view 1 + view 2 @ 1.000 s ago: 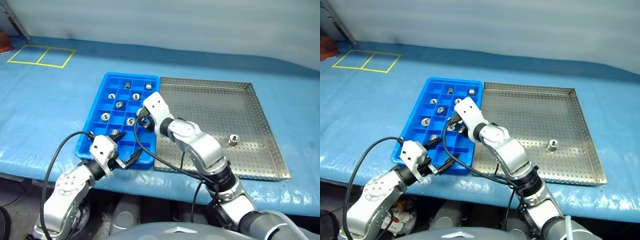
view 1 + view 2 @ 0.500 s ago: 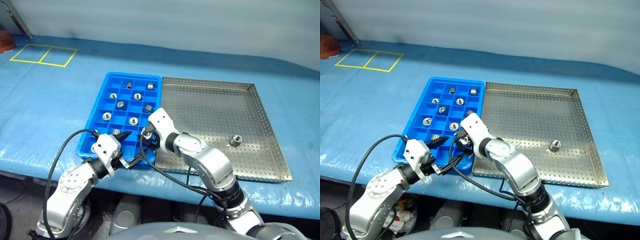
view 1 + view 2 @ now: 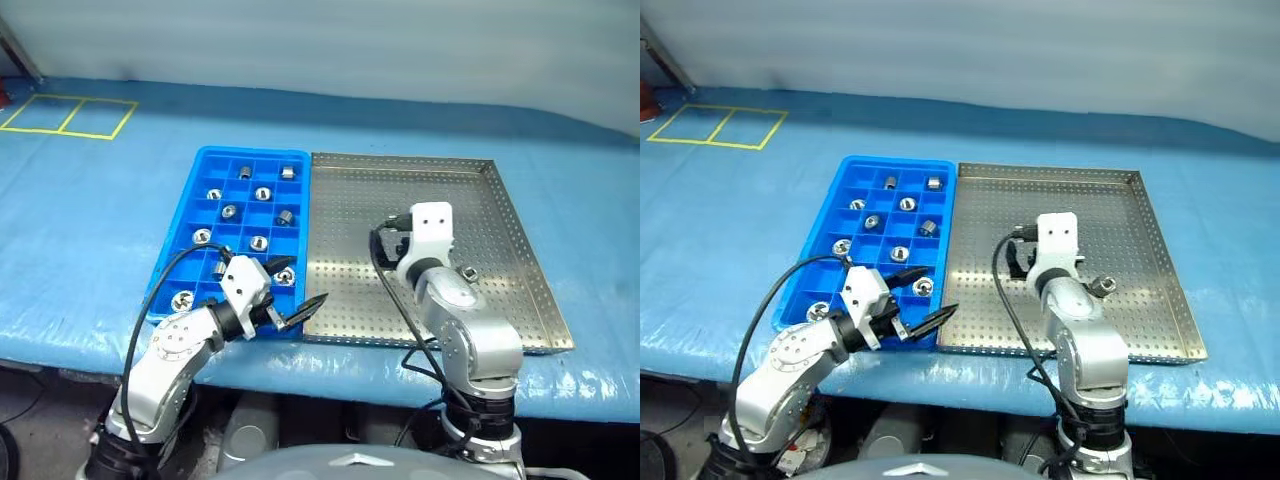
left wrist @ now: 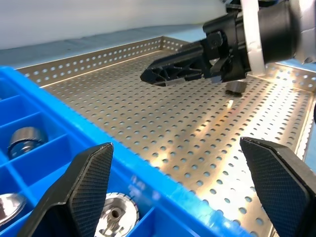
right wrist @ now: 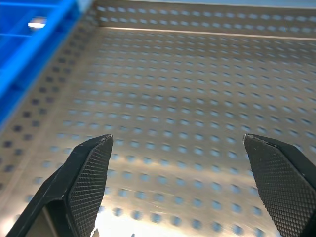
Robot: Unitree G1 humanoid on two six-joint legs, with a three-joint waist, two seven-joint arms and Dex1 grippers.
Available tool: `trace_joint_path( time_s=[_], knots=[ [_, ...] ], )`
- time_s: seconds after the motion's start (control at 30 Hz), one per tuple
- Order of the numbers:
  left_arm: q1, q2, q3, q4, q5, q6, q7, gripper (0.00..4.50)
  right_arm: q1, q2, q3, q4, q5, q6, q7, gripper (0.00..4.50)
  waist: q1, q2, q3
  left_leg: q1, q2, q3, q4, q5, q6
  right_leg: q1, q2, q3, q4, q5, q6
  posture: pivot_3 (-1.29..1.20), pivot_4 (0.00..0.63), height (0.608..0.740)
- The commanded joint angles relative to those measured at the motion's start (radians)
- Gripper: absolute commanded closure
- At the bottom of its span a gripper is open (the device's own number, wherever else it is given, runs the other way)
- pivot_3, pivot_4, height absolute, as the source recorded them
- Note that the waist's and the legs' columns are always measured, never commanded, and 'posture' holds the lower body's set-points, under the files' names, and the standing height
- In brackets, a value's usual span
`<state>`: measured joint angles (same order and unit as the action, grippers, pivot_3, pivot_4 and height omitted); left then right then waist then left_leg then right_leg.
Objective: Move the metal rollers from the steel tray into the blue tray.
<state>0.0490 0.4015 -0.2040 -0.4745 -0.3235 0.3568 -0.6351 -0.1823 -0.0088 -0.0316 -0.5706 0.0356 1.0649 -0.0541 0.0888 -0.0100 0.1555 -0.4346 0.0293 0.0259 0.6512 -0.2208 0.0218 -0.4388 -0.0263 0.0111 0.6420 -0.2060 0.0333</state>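
Note:
One metal roller [image 3: 467,272] lies in the steel tray [image 3: 400,190], near its right rim. Several more rollers sit in compartments of the blue tray [image 3: 250,154], one of them [image 3: 284,278] at the near right corner. My left gripper [image 3: 297,285] is open and empty over that corner, pointing towards the steel tray. My right gripper [image 5: 177,142] is open and empty above the steel tray's perforated floor, just left of the loose roller. In the left wrist view one of its black fingers [image 4: 177,71] partly hides that roller [image 4: 236,88].
Both trays lie side by side, touching, on a table under a blue sheet [image 3: 100,220]. Yellow tape squares [image 3: 60,115] mark the far left. Black cables loop from both wrists. The table's front edge runs just below the trays.
My right gripper has opened and swung right, from the blue tray to over the steel tray. The left gripper drifted a little right. The camera view has shifted too.

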Motion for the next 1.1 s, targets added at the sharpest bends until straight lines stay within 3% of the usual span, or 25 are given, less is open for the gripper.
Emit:
trace_joint_path(
  time_s=[0.03, 0.23, 0.5, 0.93, 1.03, 1.1],
  knots=[
    [-0.035, -0.025, -0.037, 0.006, 0.016, -0.024, -0.002, 0.00, 0.030, 0.013, -0.049, -0.034, -0.039, -0.050, -0.060, 0.03, -0.015, 0.000, 0.000, 0.000, 0.000, 0.000, 0.000, 0.000, 0.000, 0.000, 0.000, 0.000, 0.000, 0.000, 0.000, 0.13, 0.150, 0.740],
    [-0.091, -0.058, -0.080, 0.050, 0.042, -0.038, -0.007, 0.00, 0.079, 0.066, -0.110, 0.006, -0.054, -0.110, -0.122, 0.03, -0.058, 0.000, 0.000, 0.004, 0.001, -0.001, 0.000, 0.000, 0.000, 0.002, 0.001, 0.002, 0.001, 0.000, 0.000, 0.10, 0.150, 0.740],
    [-0.101, -0.075, -0.110, 0.053, 0.038, -0.030, -0.011, 0.00, 0.088, 0.136, -0.218, 0.121, -0.003, -0.244, -0.202, 0.03, -0.069, 0.000, 0.000, 0.006, 0.000, -0.001, 0.001, 0.000, 0.000, 0.005, 0.001, 0.003, 0.001, 0.001, 0.001, 0.10, 0.150, 0.740],
    [-0.081, -0.074, -0.113, 0.036, 0.031, -0.020, 0.002, 0.00, 0.025, 0.100, -0.232, 0.335, 0.092, -0.341, -0.178, 0.03, -0.069, 0.000, 0.000, 0.008, 0.000, -0.002, 0.002, 0.000, 0.001, 0.008, 0.002, 0.003, 0.001, 0.001, 0.002, 0.14, 0.150, 0.740],
    [-0.078, -0.075, -0.113, 0.035, 0.032, -0.021, 0.005, 0.00, 0.020, 0.089, -0.226, 0.365, 0.084, -0.362, -0.180, 0.57, -0.073, 0.000, 0.000, 0.009, 0.001, -0.002, 0.004, 0.000, 0.001, 0.009, 0.002, 0.004, 0.001, 0.002, 0.003, 0.14, 0.150, 0.740],
    [-0.075, -0.077, -0.112, 0.033, 0.034, -0.023, 0.011, 0.00, 0.020, 0.088, -0.224, 0.368, 0.085, -0.367, -0.174, 1.22, -0.076, 0.000, 0.000, 0.009, 0.001, -0.001, 0.005, 0.001, 0.001, 0.010, 0.001, 0.004, 0.001, 0.002, 0.003, 0.14, 0.150, 0.740]
  ],
)
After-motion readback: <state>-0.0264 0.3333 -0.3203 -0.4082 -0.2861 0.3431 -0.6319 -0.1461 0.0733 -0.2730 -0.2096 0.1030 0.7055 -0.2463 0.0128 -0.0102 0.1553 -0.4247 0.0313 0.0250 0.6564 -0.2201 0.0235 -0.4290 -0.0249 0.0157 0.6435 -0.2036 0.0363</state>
